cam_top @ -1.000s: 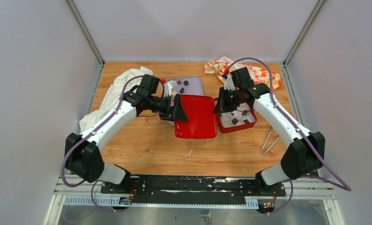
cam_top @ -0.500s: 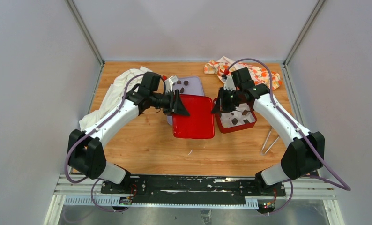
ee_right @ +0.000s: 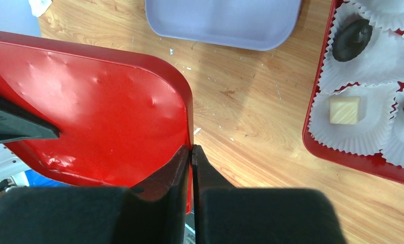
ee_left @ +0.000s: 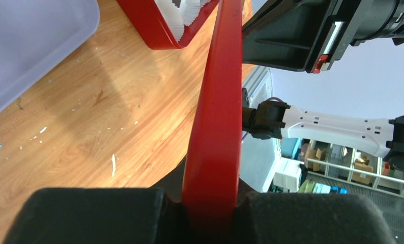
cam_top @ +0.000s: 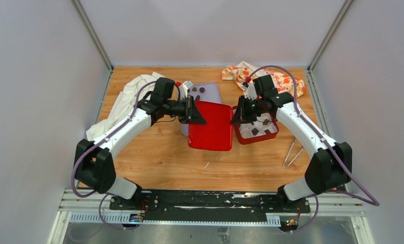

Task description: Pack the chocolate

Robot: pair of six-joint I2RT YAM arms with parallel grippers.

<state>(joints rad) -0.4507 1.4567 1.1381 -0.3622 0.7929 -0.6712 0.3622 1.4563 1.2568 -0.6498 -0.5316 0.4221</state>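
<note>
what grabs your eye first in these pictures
A glossy red lid is held over the middle of the table, pinched at opposite edges by the left end effector and the right end effector. Just right of it is a red box of white paper cups holding chocolates.

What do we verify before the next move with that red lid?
1. Left gripper clamped on the red lid edge: ok.
2. Right gripper pinching the lid's other edge: ok.
3. Lid over the red box: not ok, it is beside the box.
4. Visible chocolates seated in paper cups: ok.
5. All chocolate packed: not ok, pieces lie on the lavender tray.
</note>
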